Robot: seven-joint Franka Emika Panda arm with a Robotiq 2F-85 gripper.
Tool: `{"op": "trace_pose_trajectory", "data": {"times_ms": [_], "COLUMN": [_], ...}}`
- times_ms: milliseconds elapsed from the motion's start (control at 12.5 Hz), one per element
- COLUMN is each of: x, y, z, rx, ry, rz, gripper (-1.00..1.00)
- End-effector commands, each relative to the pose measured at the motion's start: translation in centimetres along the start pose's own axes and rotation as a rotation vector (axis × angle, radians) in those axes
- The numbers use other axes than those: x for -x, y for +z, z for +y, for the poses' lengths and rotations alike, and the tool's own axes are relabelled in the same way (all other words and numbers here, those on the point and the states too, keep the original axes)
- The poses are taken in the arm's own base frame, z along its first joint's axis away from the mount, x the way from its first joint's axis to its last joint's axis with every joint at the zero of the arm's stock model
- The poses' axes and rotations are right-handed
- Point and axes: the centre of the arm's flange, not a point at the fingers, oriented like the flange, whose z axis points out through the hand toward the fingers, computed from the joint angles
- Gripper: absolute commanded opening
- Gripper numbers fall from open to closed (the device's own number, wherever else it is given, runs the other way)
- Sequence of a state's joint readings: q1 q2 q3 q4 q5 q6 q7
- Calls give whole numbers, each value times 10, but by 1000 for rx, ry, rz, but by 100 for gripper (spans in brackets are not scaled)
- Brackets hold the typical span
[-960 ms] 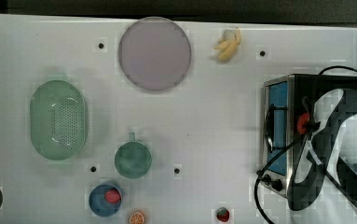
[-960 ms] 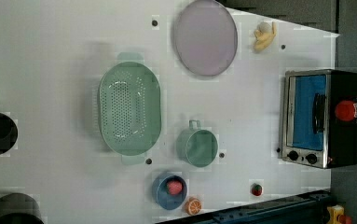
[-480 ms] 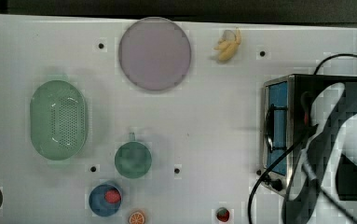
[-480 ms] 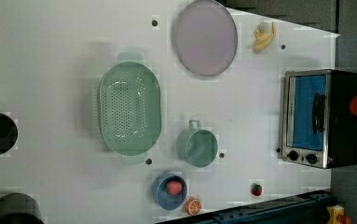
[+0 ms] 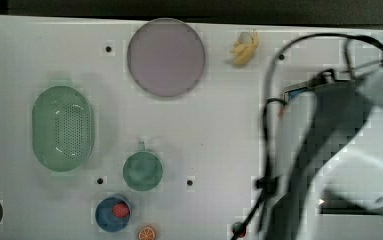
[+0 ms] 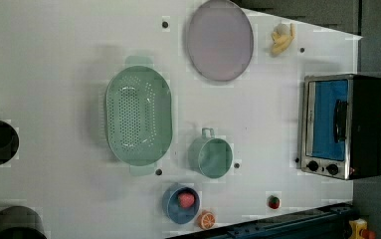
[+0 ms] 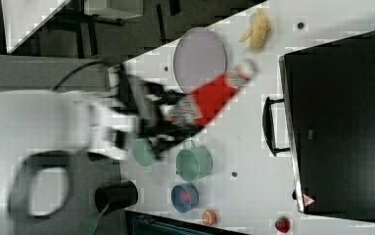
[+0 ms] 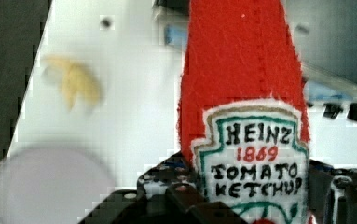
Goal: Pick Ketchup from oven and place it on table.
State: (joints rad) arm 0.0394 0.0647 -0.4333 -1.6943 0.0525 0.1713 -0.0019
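Ketchup [image 7: 209, 100] clamped at its labelled lower end in the gripper [image 7: 168, 120], clear of the oven [image 7: 341, 127] and carried in the air over the table [image 7: 253, 161], lying roughly level with white cap toward the banana [image 7: 257, 23] in the right view. Label side faces the wrist camera, red body [image 8: 241, 60] running out from between the dark fingers [image 8: 167, 196]. Seen beyond it, in the right view: lilac plate [image 7: 199, 58] and green mug [image 7: 194, 164]. Oven door seen closed in the left view [image 6: 344, 127], blue glass and dark handle facing the green colander [image 6: 138, 114]. Blue bowl [image 6: 180, 204] holding a red fruit, orange slice [image 6: 207, 219] just beside it. Arm [image 5: 339, 150] covers the oven in the top view.
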Motion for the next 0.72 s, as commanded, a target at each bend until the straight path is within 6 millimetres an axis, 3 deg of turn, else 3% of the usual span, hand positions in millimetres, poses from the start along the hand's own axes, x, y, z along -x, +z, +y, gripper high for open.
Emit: {"op": "trace_pose_trajectory", "data": {"times_ms": [80, 240, 400, 720], "x": [91, 129, 155, 168], "y": [-10, 6, 39, 114], "z": [-62, -80, -85, -82], "rx": [-2, 26, 76, 75], "ry": [-232, -307, -350, -359], "rz": [-22, -40, -74, -68], "gripper": [26, 26, 26, 26]}}
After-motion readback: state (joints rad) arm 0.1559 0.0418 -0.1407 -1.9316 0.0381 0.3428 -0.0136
